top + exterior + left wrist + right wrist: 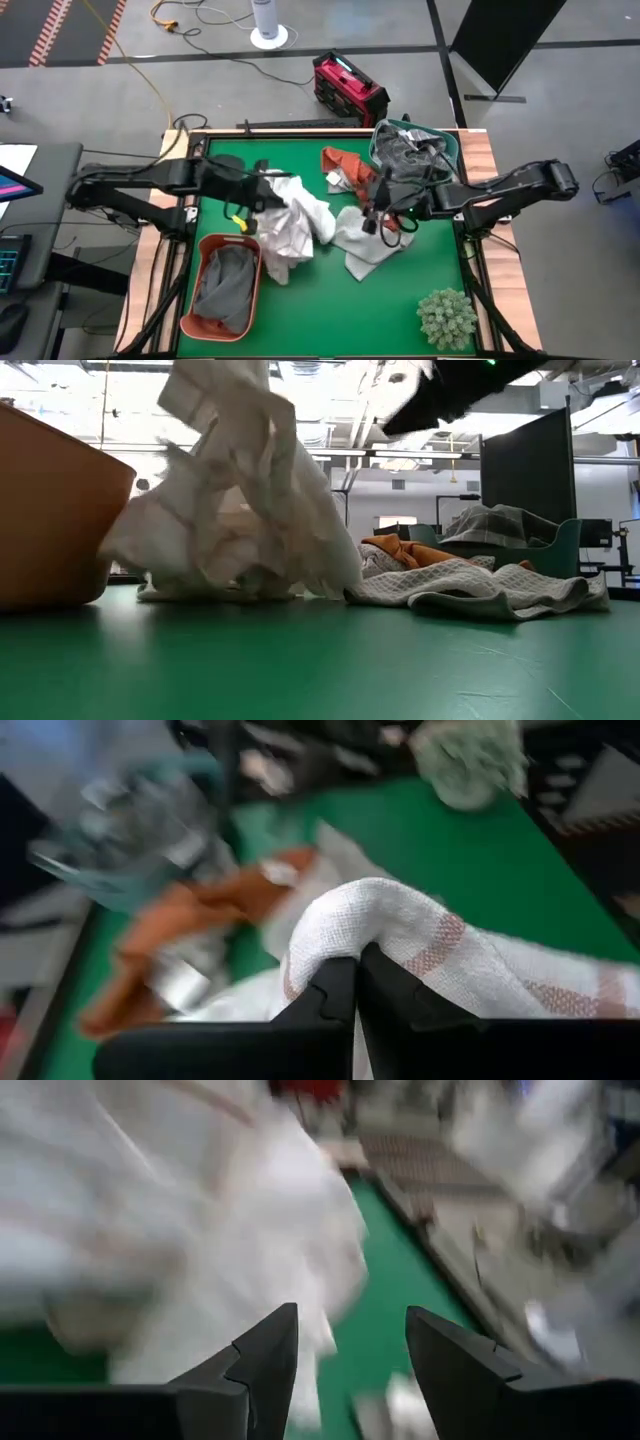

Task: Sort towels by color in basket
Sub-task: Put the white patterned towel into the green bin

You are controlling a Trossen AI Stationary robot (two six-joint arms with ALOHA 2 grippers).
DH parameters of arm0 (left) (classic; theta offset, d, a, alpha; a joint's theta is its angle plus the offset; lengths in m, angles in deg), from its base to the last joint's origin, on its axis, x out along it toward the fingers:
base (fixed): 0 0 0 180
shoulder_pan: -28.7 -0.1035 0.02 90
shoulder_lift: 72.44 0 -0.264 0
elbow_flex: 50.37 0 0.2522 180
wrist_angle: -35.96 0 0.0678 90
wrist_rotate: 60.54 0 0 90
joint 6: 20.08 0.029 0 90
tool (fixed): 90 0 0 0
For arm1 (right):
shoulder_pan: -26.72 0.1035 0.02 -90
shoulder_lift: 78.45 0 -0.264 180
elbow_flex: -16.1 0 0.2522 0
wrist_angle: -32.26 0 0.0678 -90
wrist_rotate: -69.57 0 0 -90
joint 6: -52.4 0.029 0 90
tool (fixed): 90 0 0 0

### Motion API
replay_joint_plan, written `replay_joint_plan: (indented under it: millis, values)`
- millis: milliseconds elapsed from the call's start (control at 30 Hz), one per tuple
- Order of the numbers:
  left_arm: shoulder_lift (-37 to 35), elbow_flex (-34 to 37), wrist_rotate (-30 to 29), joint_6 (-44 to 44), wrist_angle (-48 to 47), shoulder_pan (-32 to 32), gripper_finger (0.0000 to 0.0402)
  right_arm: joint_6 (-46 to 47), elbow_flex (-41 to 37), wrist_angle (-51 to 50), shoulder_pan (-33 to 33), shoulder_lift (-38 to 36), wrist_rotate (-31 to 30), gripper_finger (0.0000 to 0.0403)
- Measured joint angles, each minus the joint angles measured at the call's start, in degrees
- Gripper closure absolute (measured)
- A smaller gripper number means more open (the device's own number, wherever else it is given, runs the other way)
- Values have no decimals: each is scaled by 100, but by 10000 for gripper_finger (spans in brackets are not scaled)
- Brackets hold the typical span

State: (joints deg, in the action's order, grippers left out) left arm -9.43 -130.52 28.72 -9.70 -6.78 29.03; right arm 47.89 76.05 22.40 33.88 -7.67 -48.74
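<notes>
A white towel with faint reddish stripes [297, 225] [240, 490] hangs from my shut left gripper [268, 197] [357, 970] near the table's middle. My right gripper [376, 216] [350, 1342] is open and raised above a white thin-checked towel [365, 243] [480, 590] that lies crumpled on the green table. A rust-orange towel [345, 166] [410, 550] lies behind that one. A grey checked towel [408, 150] [500, 520] fills the teal basket [452, 150]. A plain grey towel [226, 282] lies in the orange basket [205, 250] [50, 520]. My left gripper pinches a rounded fold of the white towel [365, 920] between its two fingers, slanting down from the table's left side. The fold bulges over the fingertips. The towel hangs bunched below the fingers, and its lower end [215, 585] rests on the table beside the orange basket.
A spiky pale-green plant ball [447, 316] sits at the near right corner. A red box [348, 87] stands on the floor beyond the far edge. Bare green table [340, 310] lies along the near side between the orange basket and the plant ball.
</notes>
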Motion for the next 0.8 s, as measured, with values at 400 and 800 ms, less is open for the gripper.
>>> replay_joint_plan:
  millis: [400,800]
  values:
    - [56,0,-190,1078,621,-32,401,-1903,342,3198,354,1695,460,153]
    - [82,0,962,1452,703,-57,401,-1428,1757,2026,137,2044,1312,26]
